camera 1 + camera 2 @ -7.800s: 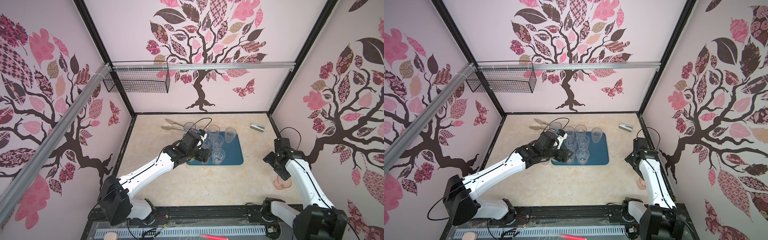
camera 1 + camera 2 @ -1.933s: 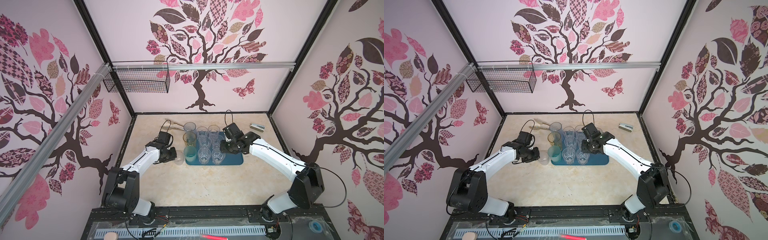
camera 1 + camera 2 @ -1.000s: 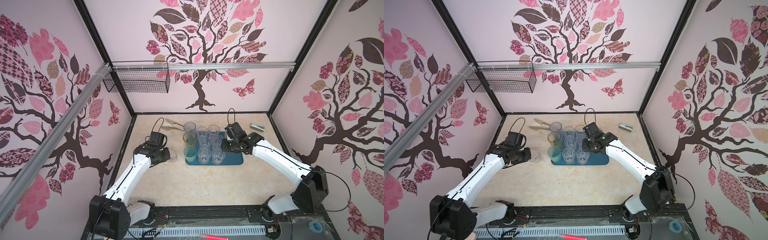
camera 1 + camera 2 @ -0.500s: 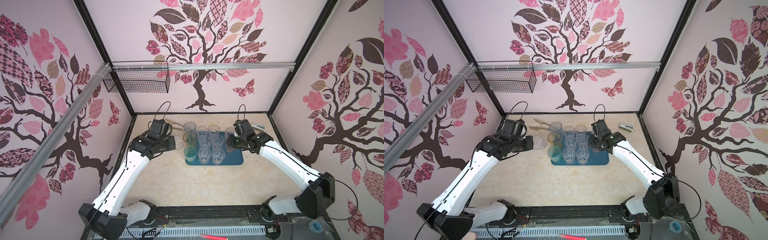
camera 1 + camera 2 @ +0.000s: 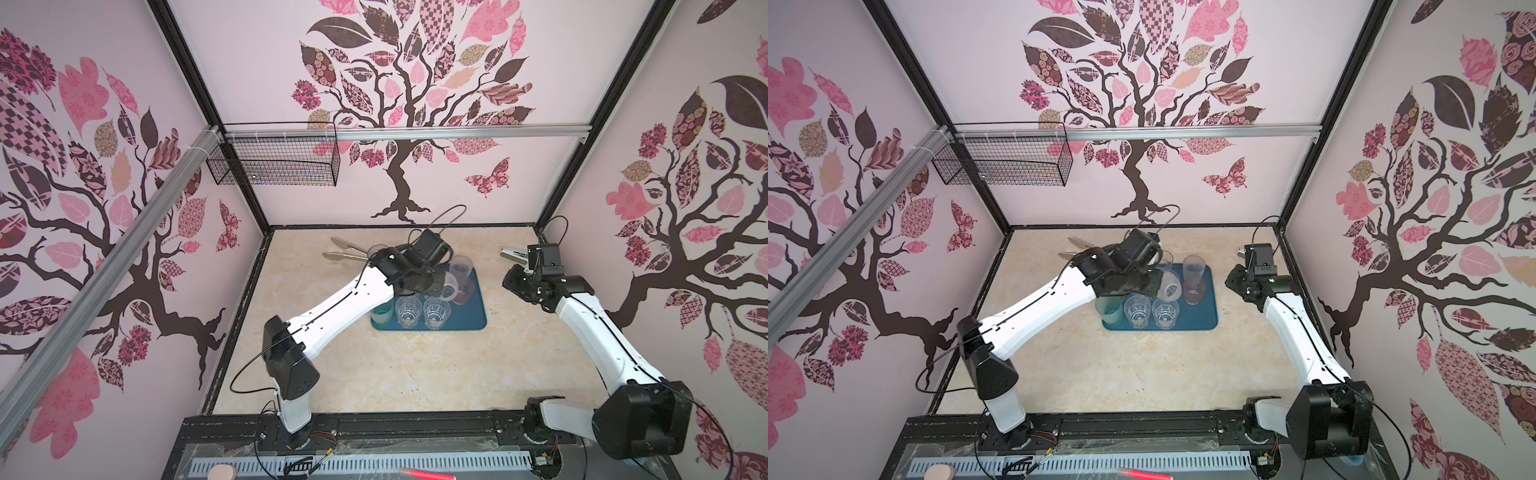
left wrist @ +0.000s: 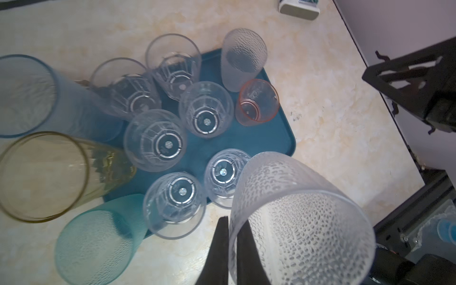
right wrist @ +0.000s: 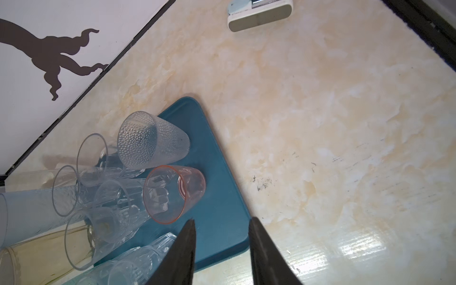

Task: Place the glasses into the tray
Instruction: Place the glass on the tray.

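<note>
Teal-green frosted glass (image 5: 381,316) first, standing at the tray's (image 5: 469,322) front-left corner, and right beside it two short clear faceted glasses (image 5: 408,311) line up along the tray's front edge. Behind them, over the tray's left half, the left arm (image 5: 345,301) blocks the view from above. Its wrist camera shows an amber glass (image 6: 44,172) and a blue-grey glass (image 6: 24,96) at the tray's left edge, with more clear faceted ones packed inside.

Now the left gripper (image 6: 233,223): it is pinched tight on the wall of a frosted, dimpled glass (image 5: 449,289), one finger inside the rim, one outside, the glass tilted over the tray's middle. Just right of that, a pinkish glass (image 5: 462,294) stands upright in the tray, and a tall frosted glass (image 5: 460,266) sits behind it at the tray's back-right corner.

Further right, clear of the tray, the right gripper (image 7: 222,219) hangs with its jaws partly spread and nothing between them. Beyond the tray's back-right corner lies a white stapler (image 5: 510,252).
</note>
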`<state>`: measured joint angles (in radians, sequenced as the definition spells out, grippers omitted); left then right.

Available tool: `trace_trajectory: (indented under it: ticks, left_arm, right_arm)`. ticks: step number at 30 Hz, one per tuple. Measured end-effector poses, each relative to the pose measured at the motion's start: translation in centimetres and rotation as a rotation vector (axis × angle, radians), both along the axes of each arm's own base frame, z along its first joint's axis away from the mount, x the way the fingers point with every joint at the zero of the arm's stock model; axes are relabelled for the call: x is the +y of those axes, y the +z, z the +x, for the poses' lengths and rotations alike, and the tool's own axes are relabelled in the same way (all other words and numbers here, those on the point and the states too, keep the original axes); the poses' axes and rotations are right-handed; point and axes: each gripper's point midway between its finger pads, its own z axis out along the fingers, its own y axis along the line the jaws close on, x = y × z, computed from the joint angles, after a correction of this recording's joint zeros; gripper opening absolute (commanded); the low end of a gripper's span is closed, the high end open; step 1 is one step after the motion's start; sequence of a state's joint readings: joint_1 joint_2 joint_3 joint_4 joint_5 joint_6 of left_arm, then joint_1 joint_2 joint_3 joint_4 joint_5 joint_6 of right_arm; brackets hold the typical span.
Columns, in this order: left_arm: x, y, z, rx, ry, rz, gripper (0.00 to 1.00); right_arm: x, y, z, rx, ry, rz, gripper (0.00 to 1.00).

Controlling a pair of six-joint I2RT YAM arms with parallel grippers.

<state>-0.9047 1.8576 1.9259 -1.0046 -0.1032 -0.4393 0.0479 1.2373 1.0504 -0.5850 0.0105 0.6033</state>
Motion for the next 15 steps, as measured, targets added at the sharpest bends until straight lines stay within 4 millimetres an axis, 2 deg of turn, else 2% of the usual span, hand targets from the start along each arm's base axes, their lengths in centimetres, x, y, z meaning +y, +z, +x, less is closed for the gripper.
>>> trace_trajectory:
  ticks: [2,7,15]
  left_arm:
    - [-1.9,-1.1,-0.1,0.009,-0.034,0.018,0.0]
    - [-5.1,-3.5,0.4,0.025,-0.08,0.048,0.0]
    - [-6.8,-8.1,1.2,0.072,-0.109,0.131,0.0]
  right_arm:
    - [-0.4,0.1,-0.4,-0.01,-0.015,0.004,0.4]
    - [-1.0,0.1,-0.8,-0.017,-0.034,0.005,0.4]
    - [-1.2,-0.2,-0.7,-0.023,-0.038,0.007,0.4]
